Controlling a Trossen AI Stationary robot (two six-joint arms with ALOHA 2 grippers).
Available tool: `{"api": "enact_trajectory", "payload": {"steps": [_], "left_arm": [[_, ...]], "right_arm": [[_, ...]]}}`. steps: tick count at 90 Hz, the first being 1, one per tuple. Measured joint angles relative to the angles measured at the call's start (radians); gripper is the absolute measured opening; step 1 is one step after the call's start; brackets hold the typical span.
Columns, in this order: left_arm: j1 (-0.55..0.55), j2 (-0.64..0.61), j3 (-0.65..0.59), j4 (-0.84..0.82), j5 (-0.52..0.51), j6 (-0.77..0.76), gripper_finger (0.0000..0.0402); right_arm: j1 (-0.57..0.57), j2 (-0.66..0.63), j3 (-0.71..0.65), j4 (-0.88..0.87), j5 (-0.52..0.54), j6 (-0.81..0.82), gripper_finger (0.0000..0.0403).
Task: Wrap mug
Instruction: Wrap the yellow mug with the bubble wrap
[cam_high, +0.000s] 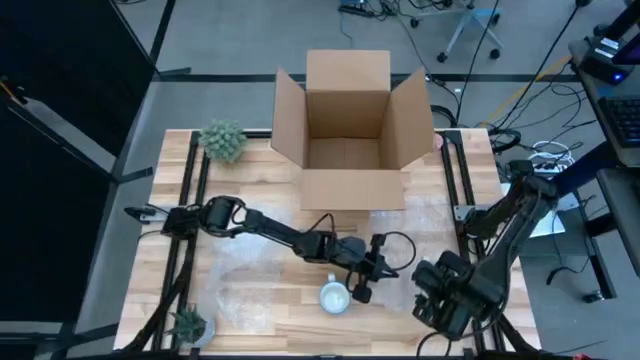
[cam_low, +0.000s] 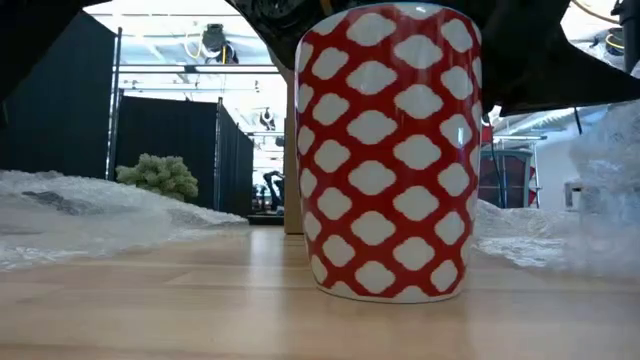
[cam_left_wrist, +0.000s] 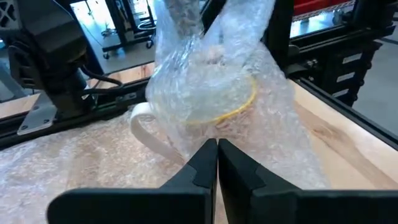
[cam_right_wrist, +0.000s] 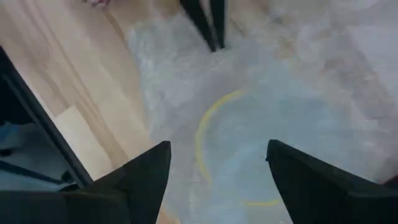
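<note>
A red-and-white patterned mug (cam_low: 390, 150) stands upright on the wooden table, near the front edge (cam_high: 335, 297). Clear bubble wrap (cam_left_wrist: 211, 81) is draped over another mug to its right. That other mug's yellow rim (cam_right_wrist: 214, 134) and white handle (cam_left_wrist: 146, 124) show through the wrap. My left gripper (cam_high: 365, 275) reaches in from the left and is shut on the wrap just beside the mug. My right gripper (cam_right_wrist: 217, 149) is open at the mug's right (cam_high: 440, 290). Its fingers point toward the covered mug and have nothing between them. My left gripper pinches the bubble wrap (cam_left_wrist: 217, 138) between its two shut fingers, right beside the mug. The fingers (cam_right_wrist: 208, 25) slant down onto the wrap. From the fingers the wrap rises and lies over the covered mug's top. One layer or several, I cannot tell.
An open cardboard box (cam_high: 345, 120) stands at the far middle of the table. One small plant (cam_high: 222, 140) sits at the far left, another (cam_high: 188, 323) at the near left. More bubble wrap (cam_low: 90, 215) is spread across the table around the mug. Dark rails (cam_high: 455, 190) run along both sides.
</note>
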Motion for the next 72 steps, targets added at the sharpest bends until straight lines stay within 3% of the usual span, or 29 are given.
{"api": "enact_trajectory", "payload": {"steps": [27, 47, 58, 72], "left_arm": [[0.0, -0.001, 0.0, 0.0, 0.0, 0.0, 0.0], [0.0, -0.002, 0.0, 0.0, 0.0, 0.0, 0.0], [0.0, -0.002, 0.0, 0.0, 0.0, 0.0, 0.0], [0.0, -0.002, 0.0, 0.001, 0.0, 0.0, 0.0]], "right_arm": [[-0.001, -0.033, 0.0, -0.205, -0.001, 0.122, 0.0254], [-0.002, 0.046, 0.0, -0.206, -0.001, 0.105, 0.0254], [-0.012, 0.082, -0.062, -0.173, -0.042, 0.153, 0.0254], [-0.023, 0.094, -0.213, 0.057, -0.104, 0.16, 0.0254]]}}
